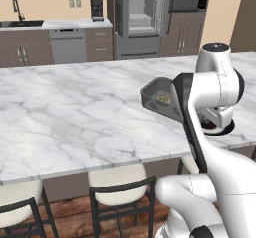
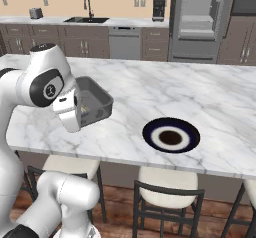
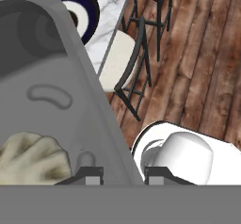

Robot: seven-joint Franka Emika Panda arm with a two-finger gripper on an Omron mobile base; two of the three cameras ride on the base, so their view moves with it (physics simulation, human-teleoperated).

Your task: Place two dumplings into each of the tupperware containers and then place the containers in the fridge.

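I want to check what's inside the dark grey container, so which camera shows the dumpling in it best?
The hand view: the dumpling sits large and close on the floor of the dark grey container, its wrinkled top clear. In the left base view and the right base view it is a small pale speck, partly hidden by the arm.

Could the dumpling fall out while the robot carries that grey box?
Yes, maybe. The gripper pinches just the rim of the dark grey container, which looks lifted and tilted over the marble counter, so the dumpling inside could slide or tip out. Held by one edge, the container might also slip. The fridge is far across the kitchen, leaving time for a spill.
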